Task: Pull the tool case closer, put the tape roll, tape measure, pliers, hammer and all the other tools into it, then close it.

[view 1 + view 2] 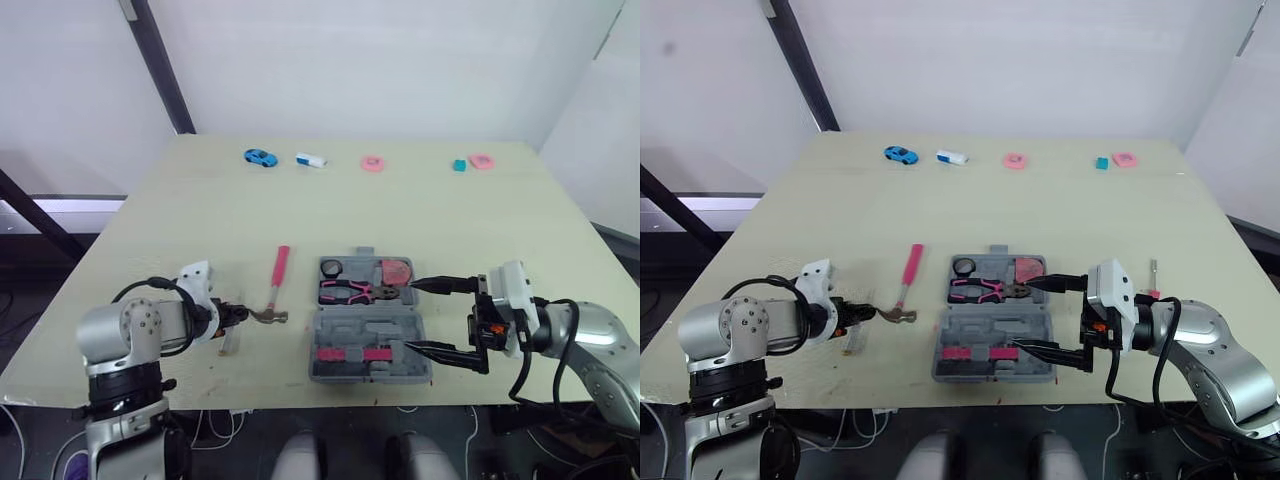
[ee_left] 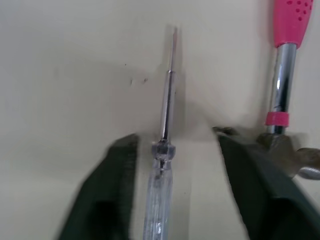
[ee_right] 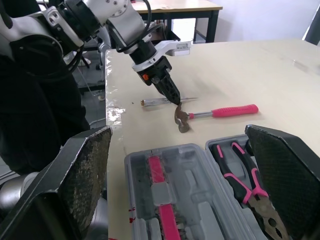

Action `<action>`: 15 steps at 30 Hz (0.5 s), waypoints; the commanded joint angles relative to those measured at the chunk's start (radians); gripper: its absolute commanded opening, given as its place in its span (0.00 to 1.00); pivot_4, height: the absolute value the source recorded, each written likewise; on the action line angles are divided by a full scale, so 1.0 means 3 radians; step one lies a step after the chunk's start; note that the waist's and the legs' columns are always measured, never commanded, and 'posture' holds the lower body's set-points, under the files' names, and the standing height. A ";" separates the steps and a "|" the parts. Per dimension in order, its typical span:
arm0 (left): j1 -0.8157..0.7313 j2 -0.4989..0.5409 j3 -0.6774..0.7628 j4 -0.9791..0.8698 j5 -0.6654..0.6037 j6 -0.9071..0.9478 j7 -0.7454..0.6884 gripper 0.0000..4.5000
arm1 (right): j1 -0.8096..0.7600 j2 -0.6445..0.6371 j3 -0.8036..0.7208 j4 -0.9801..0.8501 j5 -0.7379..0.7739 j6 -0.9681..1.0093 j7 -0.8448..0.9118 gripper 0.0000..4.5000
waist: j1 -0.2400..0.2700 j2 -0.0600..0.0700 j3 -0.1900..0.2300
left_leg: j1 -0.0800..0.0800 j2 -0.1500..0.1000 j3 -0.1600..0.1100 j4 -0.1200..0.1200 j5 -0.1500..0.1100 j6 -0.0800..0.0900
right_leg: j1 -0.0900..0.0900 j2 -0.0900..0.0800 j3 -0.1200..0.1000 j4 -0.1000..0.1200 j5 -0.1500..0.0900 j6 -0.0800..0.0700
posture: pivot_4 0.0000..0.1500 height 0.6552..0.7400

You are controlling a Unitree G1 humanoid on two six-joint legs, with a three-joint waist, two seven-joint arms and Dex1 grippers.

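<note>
Now the left gripper (image 2: 172,145) is low on the table (image 1: 200,210), fingers apart, one on each side of a screwdriver (image 2: 167,100). The hammer (image 1: 277,283) lies just beside it. The case (image 1: 370,330) lies open with pliers (image 1: 345,292) inside. The right gripper (image 1: 412,315) is wide open at the case's right side.

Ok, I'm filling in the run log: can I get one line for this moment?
left tool: open, straddling screwdriver | right tool: open at tool case | hammer: on table | pliers: in case
</note>
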 commanded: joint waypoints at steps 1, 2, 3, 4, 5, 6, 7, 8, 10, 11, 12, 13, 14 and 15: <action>0.0326 0.0166 -0.0186 -0.0349 0.0096 -0.0360 -0.0147 0.93 | 0.0002 -0.0017 -0.0068 -0.0076 0.0036 -0.0029 -0.0009 1.00 | -0.0021 0.0000 0.0000 | 0.0000 0.0000 -0.0001 0.0000 0.0000 0.0000 | 0.0000 0.0000 -0.0001 0.0000 0.0000 0.0000 | 1.00 1.00; 0.0451 0.0210 -0.0271 -0.0486 0.0114 -0.0484 -0.0199 0.93 | 0.0003 -0.0018 -0.0073 -0.0071 0.0036 -0.0030 -0.0010 1.00 | -0.0042 -0.0001 0.0000 | 0.0000 0.0000 -0.0001 0.0000 0.0000 0.0000 | 0.0000 0.0000 -0.0001 0.0001 0.0000 0.0000 | 1.00 1.00; 0.0535 0.0242 -0.0334 -0.0565 0.0130 -0.0575 -0.0232 0.93 | 0.0001 -0.0020 -0.0076 -0.0063 0.0035 -0.0032 -0.0007 1.00 | -0.0042 -0.0001 0.0001 | -0.0001 0.0001 -0.0001 -0.0002 0.0000 0.0000 | -0.0001 0.0000 0.0001 0.0000 0.0000 -0.0001 | 1.00 1.00; 0.0678 0.0306 -0.0458 -0.0663 0.0189 -0.0744 -0.0274 0.93 | -0.0005 -0.0023 -0.0078 -0.0052 0.0035 -0.0034 -0.0002 1.00 | -0.0038 -0.0001 0.0001 | -0.0002 0.0000 0.0001 -0.0003 0.0000 0.0000 | -0.0002 -0.0002 0.0002 -0.0001 0.0000 -0.0001 | 1.00 1.00; 0.0758 0.0255 -0.0456 -0.0712 0.0194 -0.0834 -0.0278 0.93 | -0.0013 -0.0021 -0.0076 -0.0042 0.0036 -0.0033 -0.0001 1.00 | -0.0020 -0.0003 0.0001 | -0.0002 0.0000 0.0001 -0.0002 0.0000 0.0000 | -0.0002 -0.0002 0.0001 -0.0001 0.0000 -0.0001 | 1.00 1.00; 0.0807 0.0216 -0.0463 -0.0726 0.0220 -0.0914 -0.0264 0.93 | -0.0022 -0.0022 -0.0070 -0.0033 0.0033 -0.0035 0.0003 1.00 | -0.0023 -0.0003 0.0000 | -0.0004 0.0000 0.0000 0.0001 0.0000 0.0000 | -0.0001 -0.0003 -0.0002 -0.0002 -0.0001 -0.0003 | 1.00 1.00; 0.0867 0.0225 -0.0535 -0.0733 0.0268 -0.1004 -0.0270 0.93 | -0.0033 -0.0022 -0.0063 -0.0024 0.0031 -0.0038 0.0009 1.00 | -0.0023 -0.0002 0.0001 | -0.0003 0.0000 0.0002 0.0000 0.0000 0.0000 | -0.0001 -0.0004 0.0001 -0.0005 -0.0003 -0.0005 | 1.00 1.00; 0.0894 0.0205 -0.0558 -0.0720 0.0298 -0.1063 -0.0262 0.93 | -0.0048 -0.0022 -0.0057 -0.0014 0.0029 -0.0040 0.0014 1.00 | -0.0021 -0.0003 0.0000 | -0.0003 -0.0002 0.0005 0.0000 0.0000 0.0000 | -0.0001 -0.0006 0.0003 -0.0005 -0.0003 -0.0006 | 1.00 1.00; 0.0930 0.0165 -0.0576 -0.0671 0.0344 -0.1182 -0.0254 0.93 | -0.0071 -0.0025 -0.0054 0.0007 0.0027 -0.0042 0.0026 1.00 | -0.0007 -0.0003 0.0000 | -0.0004 -0.0002 0.0004 0.0000 0.0000 0.0000 | -0.0001 -0.0006 0.0001 -0.0005 -0.0003 -0.0006 | 1.00 1.00; 0.0937 0.0146 -0.0570 -0.0649 0.0354 -0.1215 -0.0257 0.93 | -0.0077 -0.0026 -0.0053 0.0013 0.0026 -0.0043 0.0031 1.00 | -0.0003 -0.0003 0.0000 | -0.0004 -0.0002 0.0004 0.0000 0.0000 0.0000 | -0.0001 -0.0006 0.0001 -0.0005 -0.0003 -0.0006 | 1.00 1.00; 0.0944 0.0136 -0.0574 -0.0620 0.0371 -0.1234 -0.0256 0.93 | -0.0083 -0.0029 -0.0050 0.0021 0.0022 -0.0047 0.0038 1.00 | 0.0001 -0.0003 0.0000 | -0.0003 -0.0002 0.0004 0.0000 0.0000 0.0000 | -0.0001 -0.0006 0.0000 -0.0005 -0.0004 -0.0007 | 1.00 1.00; 0.0952 0.0104 -0.0559 -0.0581 0.0383 -0.1241 -0.0241 0.88 | -0.0091 -0.0033 -0.0050 0.0026 0.0021 -0.0047 0.0044 1.00 | 0.0005 -0.0003 0.0000 | -0.0003 -0.0002 0.0003 0.0000 0.0000 0.0000 | -0.0001 -0.0006 0.0000 -0.0005 -0.0004 -0.0007 | 1.00 1.00; 0.0958 0.0065 -0.0539 -0.0555 0.0386 -0.1266 -0.0234 0.79 | -0.0098 -0.0037 -0.0055 0.0027 0.0024 -0.0044 0.0047 1.00 | 0.0006 -0.0003 0.0000 | -0.0003 -0.0002 0.0003 0.0000 0.0000 0.0000 | -0.0001 -0.0006 0.0000 -0.0005 -0.0004 -0.0006 | 1.00 1.00; 0.0970 0.0045 -0.0543 -0.0529 0.0406 -0.1328 -0.0232 0.77 | -0.0102 -0.0042 -0.0061 0.0029 0.0028 -0.0041 0.0050 1.00 | 0.0009 -0.0002 0.0000 | -0.0003 -0.0002 0.0004 0.0000 0.0000 0.0000 | -0.0001 -0.0006 0.0000 -0.0005 -0.0004 -0.0007 | 1.00 1.00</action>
